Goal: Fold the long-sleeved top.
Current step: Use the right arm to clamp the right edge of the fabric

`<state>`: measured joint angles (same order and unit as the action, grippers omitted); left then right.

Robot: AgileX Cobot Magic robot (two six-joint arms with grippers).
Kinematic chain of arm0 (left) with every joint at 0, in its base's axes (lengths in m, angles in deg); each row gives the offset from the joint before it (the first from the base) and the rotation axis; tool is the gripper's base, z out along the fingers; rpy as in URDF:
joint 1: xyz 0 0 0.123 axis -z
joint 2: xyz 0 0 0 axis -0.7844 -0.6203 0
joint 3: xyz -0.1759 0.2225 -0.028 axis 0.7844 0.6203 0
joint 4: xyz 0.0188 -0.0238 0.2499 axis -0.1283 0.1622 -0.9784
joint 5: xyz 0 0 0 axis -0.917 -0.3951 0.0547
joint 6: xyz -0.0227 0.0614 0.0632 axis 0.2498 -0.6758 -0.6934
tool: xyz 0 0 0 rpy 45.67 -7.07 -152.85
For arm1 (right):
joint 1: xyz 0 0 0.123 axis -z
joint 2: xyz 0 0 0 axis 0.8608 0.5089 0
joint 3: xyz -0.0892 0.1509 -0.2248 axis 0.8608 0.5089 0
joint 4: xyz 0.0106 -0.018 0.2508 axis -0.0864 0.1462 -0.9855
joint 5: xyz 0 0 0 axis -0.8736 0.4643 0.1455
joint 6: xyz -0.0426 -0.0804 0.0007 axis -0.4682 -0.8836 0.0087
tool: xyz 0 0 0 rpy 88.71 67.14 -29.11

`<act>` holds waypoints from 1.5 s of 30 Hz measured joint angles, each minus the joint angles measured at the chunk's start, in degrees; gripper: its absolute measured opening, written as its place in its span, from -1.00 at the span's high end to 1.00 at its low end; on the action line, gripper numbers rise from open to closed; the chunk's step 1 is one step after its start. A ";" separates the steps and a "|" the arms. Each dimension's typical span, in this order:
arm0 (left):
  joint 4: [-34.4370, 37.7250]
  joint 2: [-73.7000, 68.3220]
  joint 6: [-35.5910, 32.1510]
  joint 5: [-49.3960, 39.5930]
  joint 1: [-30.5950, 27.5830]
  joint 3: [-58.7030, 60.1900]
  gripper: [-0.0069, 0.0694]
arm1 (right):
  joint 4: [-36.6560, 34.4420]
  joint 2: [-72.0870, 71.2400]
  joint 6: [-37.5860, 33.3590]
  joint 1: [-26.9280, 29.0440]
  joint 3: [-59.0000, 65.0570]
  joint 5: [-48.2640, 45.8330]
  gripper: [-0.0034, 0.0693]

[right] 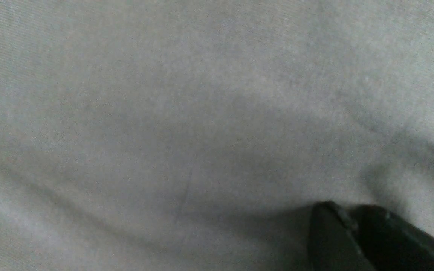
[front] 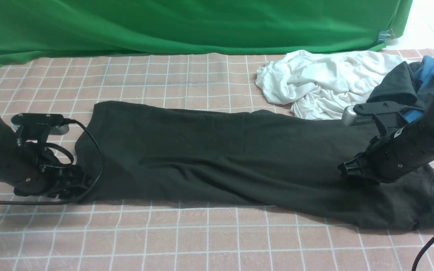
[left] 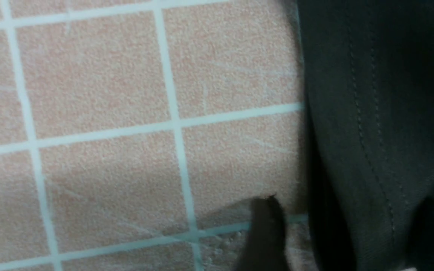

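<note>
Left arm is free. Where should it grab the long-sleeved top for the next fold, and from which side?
Probably the stitched hem edge of the long-sleeved top, at its left end beside the left gripper. Come in low from the bare checked cloth on the robot's left: the edge lies flat and exposed there, so a finger could slide under.

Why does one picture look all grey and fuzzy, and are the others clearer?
The right wrist view is so close to the long-sleeved top that the cloth fills it, pale and blurred; the left wrist view is soft too, though the top's stitched hem still shows; the front view is sharpest and evenly lit.
</note>
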<state>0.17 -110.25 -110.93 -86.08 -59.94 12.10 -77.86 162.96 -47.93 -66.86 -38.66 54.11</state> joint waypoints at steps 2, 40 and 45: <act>-0.06 -0.04 0.11 -0.72 0.00 0.00 0.05 | 0.00 0.00 0.00 0.00 0.00 0.00 0.46; -17.43 6.75 9.77 -20.47 0.00 -4.72 0.04 | 4.51 -10.63 0.71 0.76 0.72 -1.69 0.03; -12.70 7.24 10.40 -20.26 0.00 -4.72 -0.36 | 9.11 -16.85 6.15 0.88 0.72 -3.38 -0.24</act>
<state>-12.53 -103.01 -100.53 -106.34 -59.94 7.38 -68.75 146.11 -41.78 -65.98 -37.93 50.73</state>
